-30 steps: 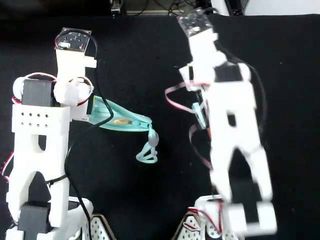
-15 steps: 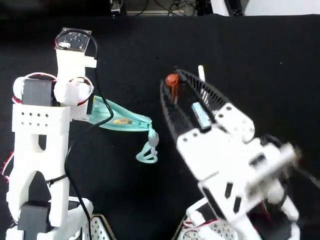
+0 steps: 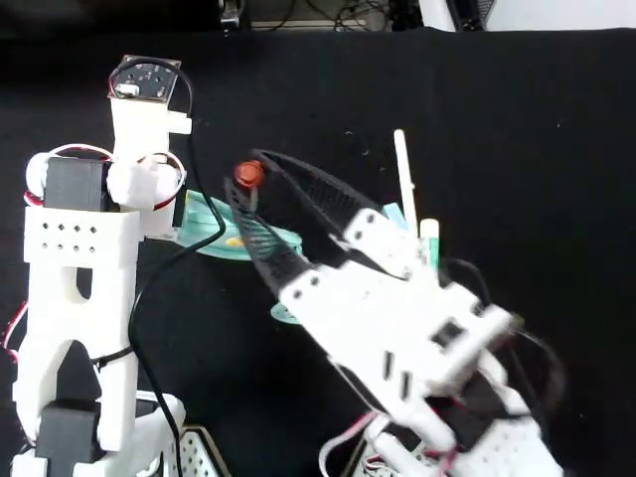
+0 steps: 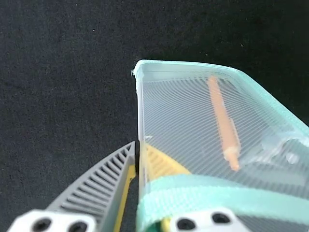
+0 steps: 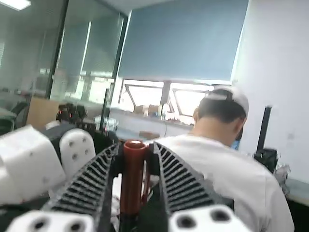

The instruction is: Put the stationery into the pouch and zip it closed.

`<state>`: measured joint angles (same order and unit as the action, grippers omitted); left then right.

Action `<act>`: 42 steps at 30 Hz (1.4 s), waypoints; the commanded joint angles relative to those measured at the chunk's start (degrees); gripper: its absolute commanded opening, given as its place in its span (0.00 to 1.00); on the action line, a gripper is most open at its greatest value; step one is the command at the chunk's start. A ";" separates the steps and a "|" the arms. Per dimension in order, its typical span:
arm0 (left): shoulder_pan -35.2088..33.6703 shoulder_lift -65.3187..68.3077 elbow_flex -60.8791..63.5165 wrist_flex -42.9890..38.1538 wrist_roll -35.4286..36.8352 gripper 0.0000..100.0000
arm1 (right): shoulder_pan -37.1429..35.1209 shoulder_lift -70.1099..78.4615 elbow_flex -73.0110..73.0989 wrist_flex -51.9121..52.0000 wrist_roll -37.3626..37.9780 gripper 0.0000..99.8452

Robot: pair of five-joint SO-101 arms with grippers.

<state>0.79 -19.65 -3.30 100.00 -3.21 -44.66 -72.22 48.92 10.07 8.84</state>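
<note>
The teal-edged clear pouch [image 3: 212,231] lies left of centre, with an orange pen [image 4: 223,123] inside it. My left gripper [image 4: 140,166] is shut on the pouch's edge, pinching it between the grey finger [image 4: 99,188] and the yellow pad. My right gripper [image 3: 245,187] is raised above the pouch's open end, shut on a red marker [image 3: 247,175]. In the right wrist view, that red marker [image 5: 132,176] stands between the black ribbed fingers [image 5: 176,181], with the gripper [image 5: 134,150] pointing up at the room. A white pen [image 3: 404,171] lies on the black table.
A second pen with a teal band [image 3: 429,237] lies by the white one, partly behind the right arm. The pouch's strap loop [image 3: 282,314] peeks out under that arm. The left arm's white body [image 3: 79,258] fills the left side. Black cloth [image 3: 556,149] stretches to the right.
The right arm has lifted off the table with the red marker and swung left, from above the pens to above the pouch. The left arm and pouch have not moved.
</note>
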 commanded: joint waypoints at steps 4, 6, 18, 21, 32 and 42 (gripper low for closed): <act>0.66 0.18 0.22 -0.88 0.26 0.03 | -0.88 1.19 7.87 -5.63 -0.09 0.01; 0.57 0.18 0.31 -0.88 0.09 0.03 | -0.44 1.10 10.24 -5.71 0.00 0.01; 0.75 0.18 3.38 -3.78 0.00 0.03 | 5.89 1.71 -4.79 25.32 -0.44 0.23; 0.66 0.18 3.30 -3.78 0.00 0.03 | 6.07 1.36 -10.68 30.07 -0.18 0.23; 0.57 0.00 3.38 -3.78 0.00 0.03 | 18.29 1.63 -17.45 38.77 -0.09 0.23; 0.92 0.09 3.38 -3.78 0.09 0.03 | 43.87 22.46 -4.09 40.26 0.26 0.11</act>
<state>0.79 -19.82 -0.13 97.10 -3.21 -3.25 -58.15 44.26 52.26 8.75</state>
